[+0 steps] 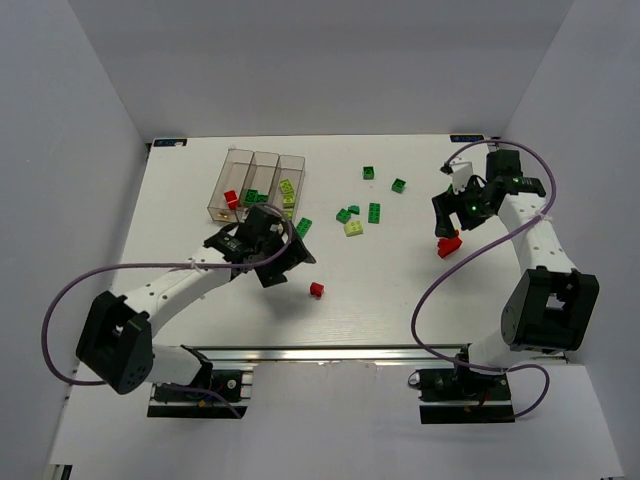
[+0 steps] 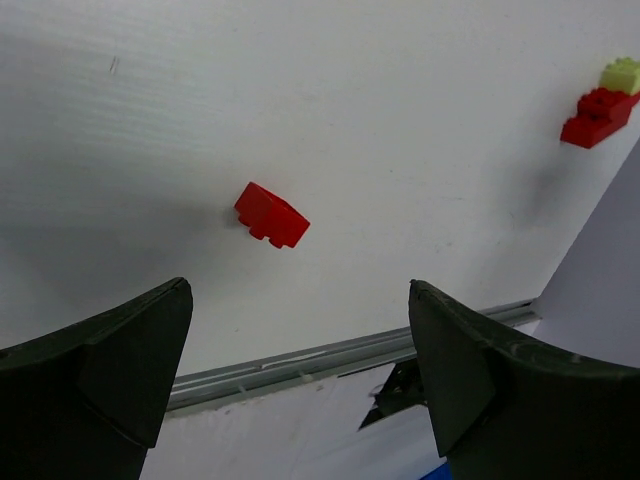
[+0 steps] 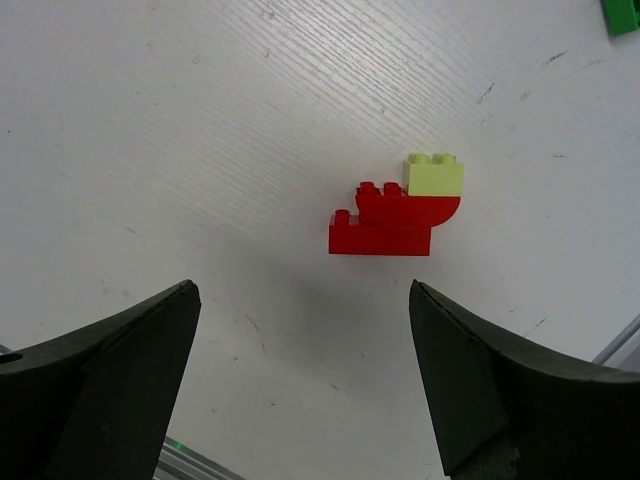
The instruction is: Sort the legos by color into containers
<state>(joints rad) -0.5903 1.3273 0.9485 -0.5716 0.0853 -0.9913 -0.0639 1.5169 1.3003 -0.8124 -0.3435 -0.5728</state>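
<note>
The three joined clear containers (image 1: 254,180) stand at the back left; they hold a red, a dark green and pale yellow-green legos, one colour per bin. My left gripper (image 1: 285,262) is open and empty just in front of them. A single red lego (image 1: 317,290) lies past its tips, also in the left wrist view (image 2: 271,215). My right gripper (image 1: 447,222) is open and empty above a stack of red legos with a pale yellow-green one on top (image 3: 395,215), which lies on the table (image 1: 449,245). Both sets of jaws stand wide apart (image 2: 300,290) (image 3: 300,290).
Several dark green legos (image 1: 374,211) and a pale yellow-green one (image 1: 354,228) lie scattered mid-table. One more green lego (image 1: 303,226) lies beside the bins. The table's metal front rail (image 2: 330,355) runs below the left jaws. White walls enclose the table.
</note>
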